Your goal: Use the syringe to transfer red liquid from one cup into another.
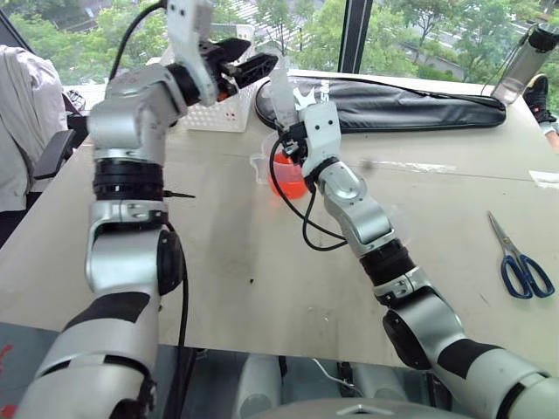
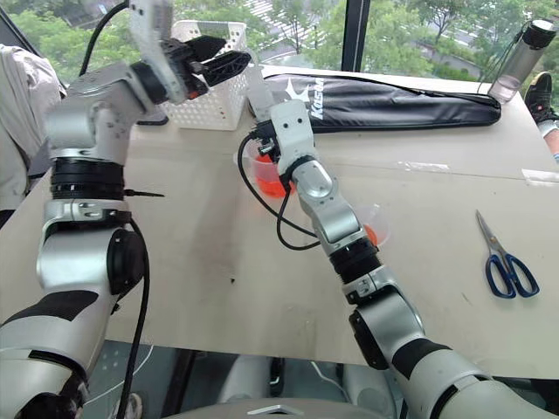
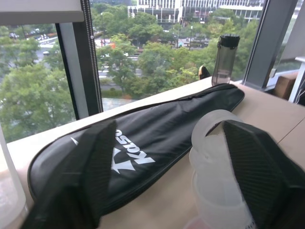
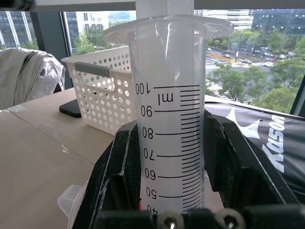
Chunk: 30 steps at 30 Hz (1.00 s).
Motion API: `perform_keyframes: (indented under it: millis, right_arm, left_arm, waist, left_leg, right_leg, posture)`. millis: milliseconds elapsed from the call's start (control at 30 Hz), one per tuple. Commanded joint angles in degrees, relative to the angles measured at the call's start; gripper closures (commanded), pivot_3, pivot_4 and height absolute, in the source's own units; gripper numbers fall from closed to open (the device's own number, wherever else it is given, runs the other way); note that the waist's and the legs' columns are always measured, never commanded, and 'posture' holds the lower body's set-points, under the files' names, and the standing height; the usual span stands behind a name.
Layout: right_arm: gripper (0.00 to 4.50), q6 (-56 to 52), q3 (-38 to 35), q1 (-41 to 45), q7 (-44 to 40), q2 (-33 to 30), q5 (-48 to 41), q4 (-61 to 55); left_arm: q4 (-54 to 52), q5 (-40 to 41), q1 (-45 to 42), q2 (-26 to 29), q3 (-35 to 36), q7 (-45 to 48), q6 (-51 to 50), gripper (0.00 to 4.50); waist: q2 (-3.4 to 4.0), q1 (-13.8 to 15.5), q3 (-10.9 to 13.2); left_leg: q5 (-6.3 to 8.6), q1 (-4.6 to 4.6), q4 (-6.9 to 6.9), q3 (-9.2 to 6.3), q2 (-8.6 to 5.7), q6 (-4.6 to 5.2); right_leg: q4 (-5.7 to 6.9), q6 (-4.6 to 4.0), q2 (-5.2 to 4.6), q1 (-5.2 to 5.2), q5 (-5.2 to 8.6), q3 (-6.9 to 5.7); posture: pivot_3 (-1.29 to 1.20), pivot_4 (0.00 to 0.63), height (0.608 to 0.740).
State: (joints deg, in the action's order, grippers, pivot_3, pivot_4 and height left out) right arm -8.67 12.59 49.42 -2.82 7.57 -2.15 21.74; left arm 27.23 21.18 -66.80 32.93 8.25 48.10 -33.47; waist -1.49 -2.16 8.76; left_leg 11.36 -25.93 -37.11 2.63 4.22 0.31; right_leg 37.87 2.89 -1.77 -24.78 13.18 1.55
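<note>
The syringe (image 4: 169, 119) stands upright in my right gripper (image 4: 167, 191), jaws clamped on the graduated barrel, tip down over the handled cup (image 1: 281, 170) of red liquid (image 1: 288, 182) toward the desk's (image 1: 262, 262) far edge; I judge the barrel light, stiff and smooth, liable to slip, so a mid-barrel hold suits, with the plunger (image 3: 212, 131) worked from its top flange; my left gripper (image 1: 249, 63) hovers beside that flange, fingers apart, holding nothing; the smaller cup (image 2: 376, 229) sits near the desk's middle.
</note>
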Motion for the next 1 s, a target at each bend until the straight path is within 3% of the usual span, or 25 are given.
perform_keyframes:
  millis: [33, 267, 1000]
  right_arm:
    - [3.06, 1.3, 0.0, 0.0, 0.1, 3.6, 0.0, -1.5]
    - [3.06, 2.3, -0.2, 0.3, 0.2, 3.5, 0.1, -1.6]
    - [3.06, 6.4, -0.8, 1.0, -0.9, 3.9, -2.1, -1.7]
  left_arm:
    - [-10.5, 7.2, 3.9, 3.4, 3.7, 2.8, -9.7, 0.7]
    - [-22.6, 11.1, 13.4, 4.9, 2.6, 0.6, -18.9, 0.7]
    - [-21.1, 9.8, 13.0, 1.3, 1.6, -4.0, -14.2, 0.7]
  waist:
    - [0.0, -0.3, 0.0]
    - [0.0, 0.0, 0.0]
    - [-0.01, -0.1, 0.0]
  left_leg:
    - [0.0, -0.01, 0.0, -0.01, 0.0, 0.0]
    - [-0.01, 0.03, -0.01, -0.05, 0.0, -0.03]
    - [-0.05, 0.09, -0.03, -0.06, -0.01, -0.09]
  right_leg:
    - [0.0, 0.0, 0.0, 0.0, 0.0, 0.0]
    - [0.01, 0.0, -0.01, 0.01, 0.0, -0.03]
    - [0.03, -0.01, -0.01, 0.04, 0.0, -0.02]
  posture:
    - [0.0, 0.15, 0.724]
    - [0.0, 0.15, 0.724]
    - [0.0, 0.15, 0.724]
